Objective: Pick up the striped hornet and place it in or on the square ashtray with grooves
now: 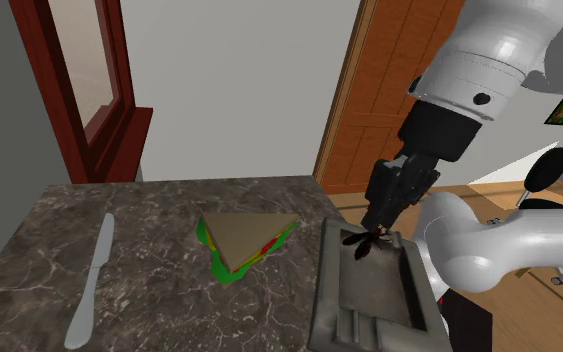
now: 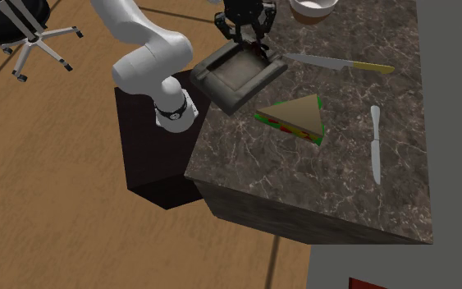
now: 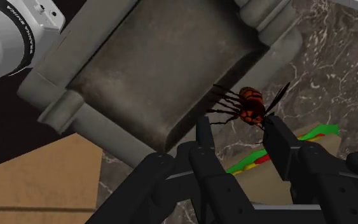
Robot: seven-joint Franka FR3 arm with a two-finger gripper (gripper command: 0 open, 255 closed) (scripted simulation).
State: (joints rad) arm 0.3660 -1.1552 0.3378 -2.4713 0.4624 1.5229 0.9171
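Seen along the hand, the striped hornet sits between the two black fingertips. It is orange and black, with legs and wings spread. The jaws are partly closed on the hornet's body, and the insect is clasped. It hangs above the rim of the square grey ashtray, whose grooved corners show here.

The shoulder view places the hornet at the far end of the ashtray, held in the black jaws. Toward that view's left is a triangular sandwich with green and red filling. A grey butter knife lies well apart, further left.

The second exterior view, from above, adds more — a yellow-handled knife just beside the ashtray, a white bowl near the desk's edge, and the dark box stand on a wooden floor.

The desk has a dark marbled top. Behind it are a grey wall, a red-brown window frame and a wooden door. An office chair stands on the floor.
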